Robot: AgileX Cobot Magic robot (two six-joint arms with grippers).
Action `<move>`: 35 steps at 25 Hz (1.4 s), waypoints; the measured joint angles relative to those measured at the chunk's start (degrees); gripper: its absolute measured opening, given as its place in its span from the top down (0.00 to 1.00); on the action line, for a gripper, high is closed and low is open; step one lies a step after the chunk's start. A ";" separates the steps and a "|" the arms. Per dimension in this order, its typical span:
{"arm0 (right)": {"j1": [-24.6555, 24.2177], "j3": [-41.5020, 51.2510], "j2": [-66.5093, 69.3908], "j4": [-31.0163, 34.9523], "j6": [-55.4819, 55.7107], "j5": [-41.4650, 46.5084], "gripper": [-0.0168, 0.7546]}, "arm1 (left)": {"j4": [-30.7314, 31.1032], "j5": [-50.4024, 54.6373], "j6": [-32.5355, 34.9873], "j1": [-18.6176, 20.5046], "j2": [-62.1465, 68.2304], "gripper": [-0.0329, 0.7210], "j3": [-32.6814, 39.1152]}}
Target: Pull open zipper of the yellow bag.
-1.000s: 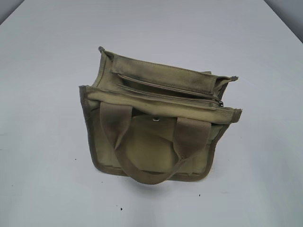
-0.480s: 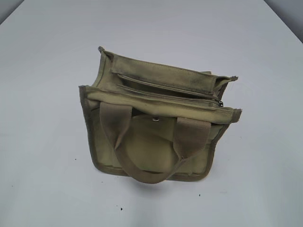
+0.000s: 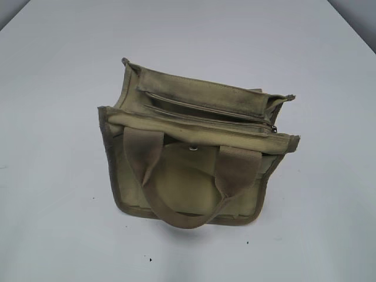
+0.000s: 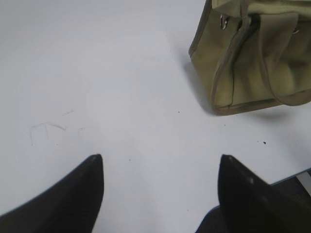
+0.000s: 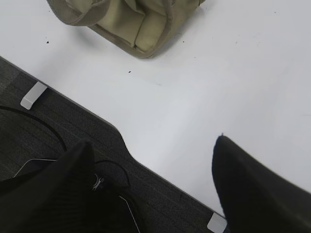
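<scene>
We've got the yellow bag (image 3: 194, 153) sitting on the white table (image 3: 53, 88), zipper (image 3: 205, 117) closed, both the left gripper (image 4: 160, 167) and right gripper (image 5: 153, 150) spread wide, holding nothing.

The bag (image 3: 194, 176) is matt olive-yellow woven cloth, a coarse canvas look, edged with darker khaki cloth trim. Its handle (image 3: 176, 218) is ribbed webbing, also matt. The zipper (image 3: 205, 109) has cloth tape of the bag's colour and a small shiny metal pull (image 3: 274, 128); a round metal stud (image 3: 193, 148) glints on the front. The tabletop (image 3: 59, 205) is smooth, white and slightly sheeny, with a few dark specks. The left hand (image 4: 160, 194) and right hand (image 5: 150, 187) have black matt fingers.
</scene>
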 joint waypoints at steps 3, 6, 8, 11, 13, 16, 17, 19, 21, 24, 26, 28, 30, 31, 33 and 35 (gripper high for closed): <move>0.00 0.00 0.00 0.04 0.04 0.00 0.22 | 0.00 0.00 0.00 0.00 0.00 0.21 0.00; 0.00 0.00 0.00 0.04 0.04 -0.06 0.22 | 0.00 0.00 -0.05 0.00 0.00 0.21 0.00; 0.00 0.00 0.00 0.04 0.04 -0.06 0.22 | 0.00 0.00 -0.05 0.00 0.00 0.21 0.00; 0.00 0.00 0.00 0.04 0.04 -0.06 0.22 | 0.00 0.00 -0.05 0.00 0.00 0.21 0.00; 0.00 0.00 0.00 0.04 0.06 -0.06 0.22 | 0.00 -0.05 -0.05 0.13 0.00 0.21 0.00; -2.64 0.00 -0.14 0.30 0.11 -0.06 0.22 | -0.32 -0.11 -0.05 2.48 -0.15 0.22 0.00; -4.24 0.00 -0.33 0.37 0.11 -0.06 0.22 | -0.32 -0.11 -0.05 4.03 -0.41 0.23 0.00; -7.43 0.00 -0.41 0.43 0.11 -0.06 0.22 | -0.32 -0.17 -0.05 7.49 -1.34 0.24 0.00; -10.94 0.00 -0.41 0.53 0.11 -0.06 0.22 | -0.32 -0.17 -0.05 10.53 -2.88 0.25 0.00; -15.59 0.00 -0.53 0.55 0.11 -0.11 0.22 | -0.32 -0.17 -0.05 13.97 -3.62 0.26 0.00; -17.84 0.00 -1.15 0.55 0.11 -0.11 0.22 | -0.32 -0.17 -0.05 14.88 -3.62 0.27 0.06; -19.07 0.05 -3.09 0.51 0.13 -0.11 0.22 | -0.37 -0.17 -0.05 14.94 -3.62 0.28 0.06; -19.32 0.06 -5.88 0.55 0.13 -0.11 0.22 | -0.37 -0.17 -0.05 14.94 -3.62 0.28 0.06; -19.32 0.06 -7.45 0.55 0.13 -0.11 0.22 | -0.37 -0.17 -0.05 14.94 -3.62 0.28 0.06; -19.36 0.06 -10.17 0.55 0.13 -0.11 0.22 | -0.37 -0.17 -0.05 14.94 -3.62 0.28 0.06; -19.38 0.06 -12.48 0.57 0.13 -0.16 0.22 | -0.37 -0.17 -0.05 14.94 -3.62 0.28 0.06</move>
